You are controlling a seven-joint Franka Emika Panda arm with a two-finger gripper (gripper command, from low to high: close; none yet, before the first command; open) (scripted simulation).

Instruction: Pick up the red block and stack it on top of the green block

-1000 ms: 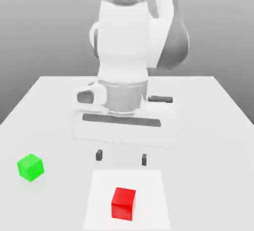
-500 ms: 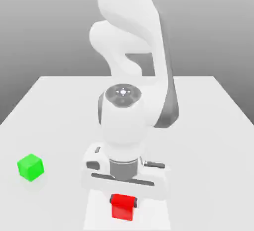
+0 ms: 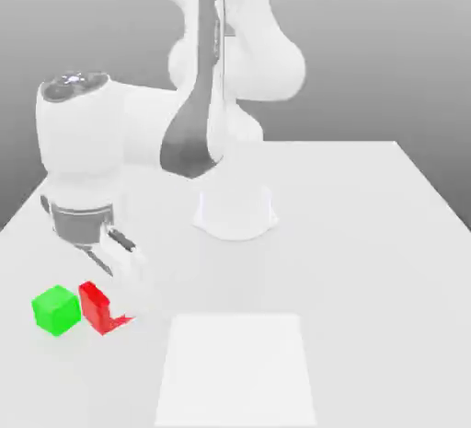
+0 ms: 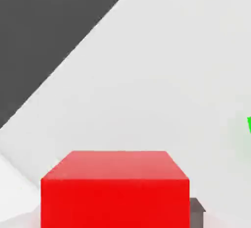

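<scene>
A: What's different from a second ago?

B: The gripper (image 3: 109,299) was open above the table (image 3: 368,233); now it is closed on the red block (image 3: 95,305), which has left the white square (image 3: 235,371) and hangs just beside the green block (image 3: 55,310), on the exterior view's right of it.

A: So the pick is done?

B: It looks so. I judge the stacking remains: the red block isn't yet over the green one.

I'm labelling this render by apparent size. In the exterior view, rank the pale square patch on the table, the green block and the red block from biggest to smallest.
1. Pale square patch, by far the largest.
2. Green block.
3. Red block, which looks smaller, but the claw hides part of it, so this order against the green block is unsure.
</scene>
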